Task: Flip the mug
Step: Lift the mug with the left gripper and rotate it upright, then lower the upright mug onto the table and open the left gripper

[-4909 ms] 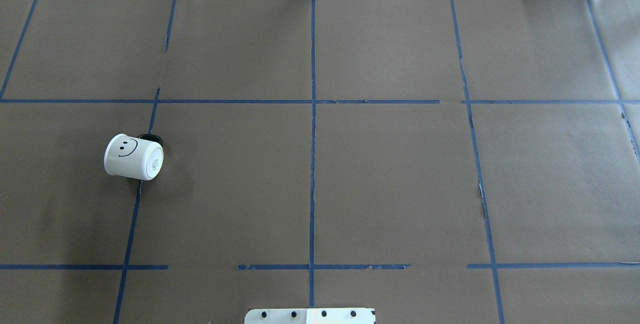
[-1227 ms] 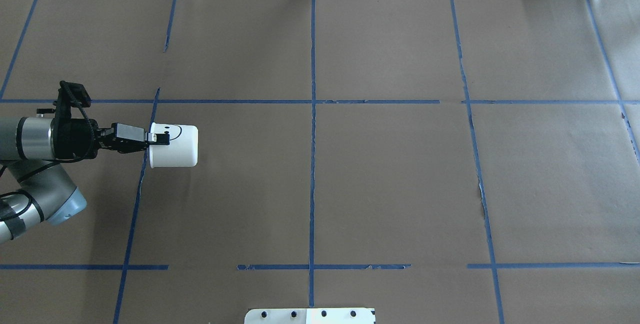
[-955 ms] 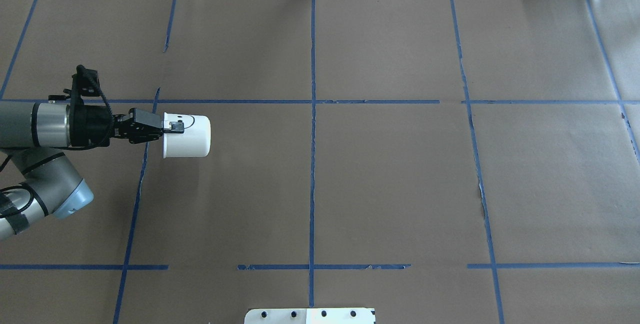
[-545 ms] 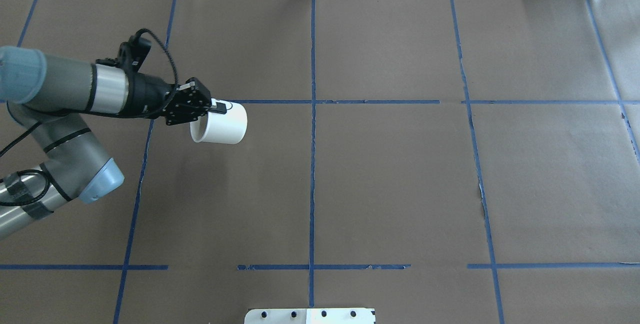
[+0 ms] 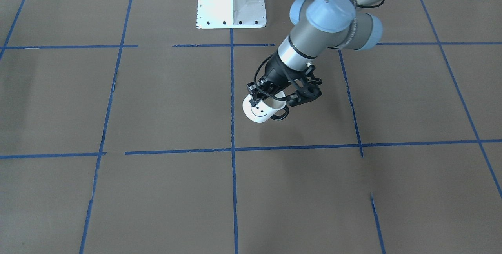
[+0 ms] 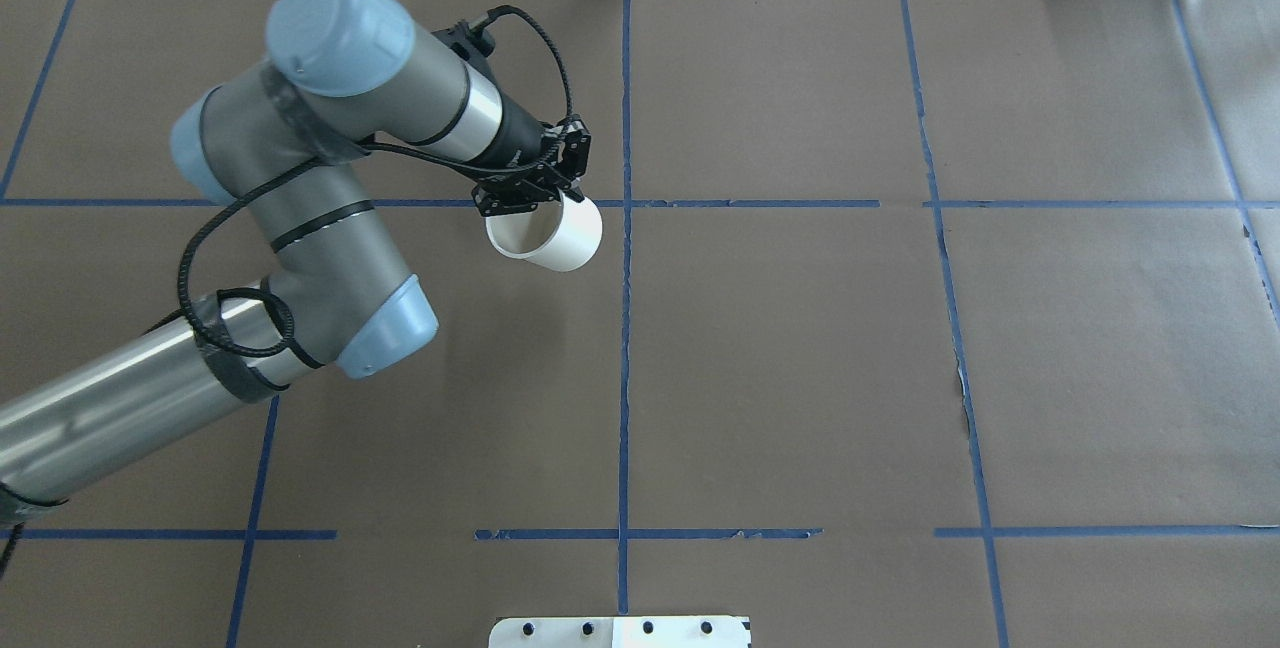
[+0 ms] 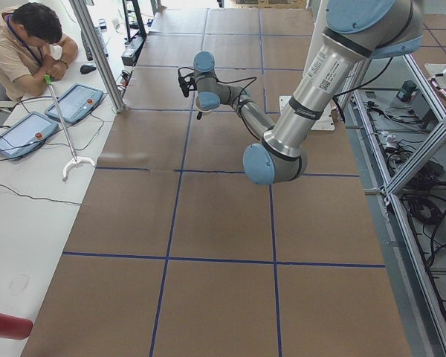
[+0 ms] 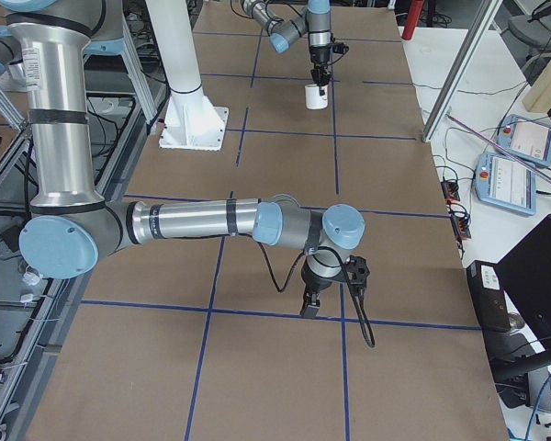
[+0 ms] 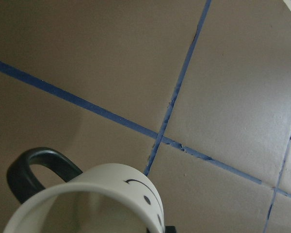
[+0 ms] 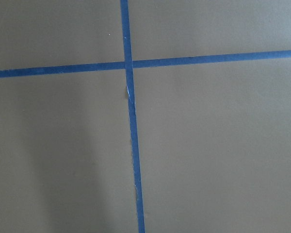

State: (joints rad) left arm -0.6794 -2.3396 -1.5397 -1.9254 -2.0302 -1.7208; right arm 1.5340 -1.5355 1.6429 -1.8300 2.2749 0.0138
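The left pincer (image 6: 548, 196) clamps the mug (image 6: 560, 240) by its rim, tilted just beneath it, apparently off the surface (image 6: 800, 378). Likely mid-flip: next, level it mouth-up and set it down.

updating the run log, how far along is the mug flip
Done: the left hand has the mug pinched by its rim, and the mouth already faces mostly upward. In hand: the mug hangs tilted, seemingly clear of the table, beside the centre tape line. Left: level it, set it down upright and let go.
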